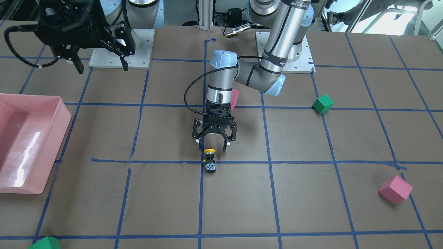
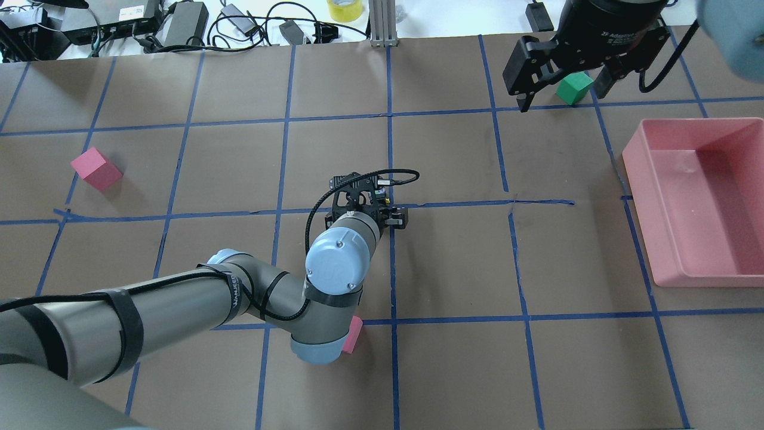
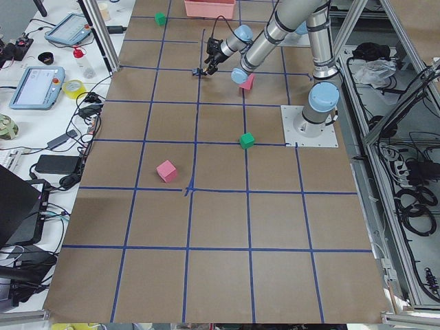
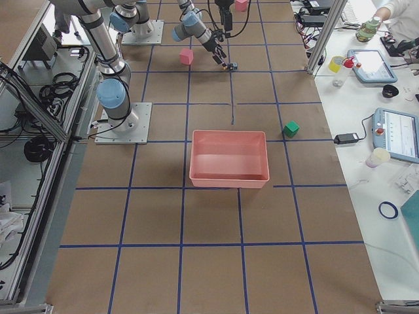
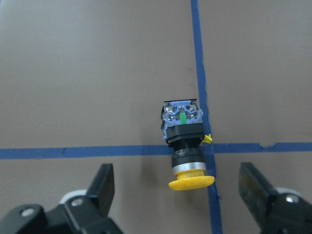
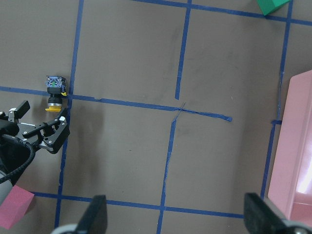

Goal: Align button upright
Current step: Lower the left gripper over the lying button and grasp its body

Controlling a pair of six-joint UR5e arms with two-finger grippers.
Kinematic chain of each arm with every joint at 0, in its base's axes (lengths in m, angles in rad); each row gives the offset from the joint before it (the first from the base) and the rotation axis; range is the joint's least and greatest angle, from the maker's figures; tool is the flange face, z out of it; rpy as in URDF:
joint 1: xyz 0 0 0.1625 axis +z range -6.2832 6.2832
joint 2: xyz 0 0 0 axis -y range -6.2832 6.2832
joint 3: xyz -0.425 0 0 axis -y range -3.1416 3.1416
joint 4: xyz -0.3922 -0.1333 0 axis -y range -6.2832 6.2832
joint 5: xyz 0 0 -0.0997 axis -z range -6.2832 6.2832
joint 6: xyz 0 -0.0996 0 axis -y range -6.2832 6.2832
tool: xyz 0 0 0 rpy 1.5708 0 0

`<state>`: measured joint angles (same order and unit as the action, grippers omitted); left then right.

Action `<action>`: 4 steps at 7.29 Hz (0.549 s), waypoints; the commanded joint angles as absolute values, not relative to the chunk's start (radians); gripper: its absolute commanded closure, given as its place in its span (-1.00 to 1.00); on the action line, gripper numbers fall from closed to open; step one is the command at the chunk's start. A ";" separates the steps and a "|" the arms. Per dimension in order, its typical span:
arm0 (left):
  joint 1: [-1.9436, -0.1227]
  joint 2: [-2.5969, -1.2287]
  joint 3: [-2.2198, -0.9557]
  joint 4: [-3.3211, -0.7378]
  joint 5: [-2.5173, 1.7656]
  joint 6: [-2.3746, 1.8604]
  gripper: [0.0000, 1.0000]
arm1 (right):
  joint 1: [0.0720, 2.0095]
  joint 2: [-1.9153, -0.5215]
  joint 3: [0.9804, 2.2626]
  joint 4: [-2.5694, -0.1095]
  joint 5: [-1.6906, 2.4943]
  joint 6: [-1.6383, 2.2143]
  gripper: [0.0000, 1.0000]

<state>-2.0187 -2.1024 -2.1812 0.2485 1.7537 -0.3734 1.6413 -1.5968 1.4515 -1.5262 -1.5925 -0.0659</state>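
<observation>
Pre-grasp stage, nothing gripped yet. The button (image 5: pixel 185 146) lies on its side at mid-bench, well away from every edge, right on a crossing of the blue tape lines (image 5: pixel 201 73). Its yellow cap points back toward the robot-side edge and its blue-and-black base block toward the operators' edge, so it's not upright.

The left tool (image 1: pixel 212 147) hangs just above it w/ jaws spread wide and empty. In the wrist view one finger (image 5: pixel 104 181) sits out to each side of the cap, neither touching. The spread runs across the button's long axis, so the line-up looks decent.

The right tool (image 1: pixel 102 67) is parked high toward the bench's right end, jaws wide too, holding nothing. Looks idle, not part of this.

Next, imo: left tool drops a bit further and straddles the black body, not the cap, since the cap's rounded and prob slips. Then pinch, lift clear, swing the wrist approx a quarter turn so the cap faces up, and set the base block flat on the bench before letting go. Small base, so it could topple if released at a tilt.
</observation>
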 commanded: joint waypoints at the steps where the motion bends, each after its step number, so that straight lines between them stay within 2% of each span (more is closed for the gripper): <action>1: -2.023 -2.151 -2.180 0.297 1.759 -0.377 -0.58 | 1.641 -1.597 1.453 -1.528 -1.591 -0.066 -1.00; 2: -2.023 -2.157 -2.180 0.299 1.759 -0.376 -0.38 | 1.641 -1.595 1.453 -1.528 -1.592 -0.066 -1.00; 3: -2.023 -2.160 -2.178 0.299 1.758 -0.368 0.00 | 1.641 -1.595 1.453 -1.526 -1.591 -0.066 -1.00; 4: -2.023 -2.163 -2.177 0.299 1.759 -0.368 0.25 | 1.641 -1.595 1.453 -1.526 -1.589 -0.066 -1.00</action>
<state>-2.0233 -2.1576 -2.1783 0.2979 1.7587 -0.3709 1.6413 -1.5956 1.4526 -1.5268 -1.5908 -0.0659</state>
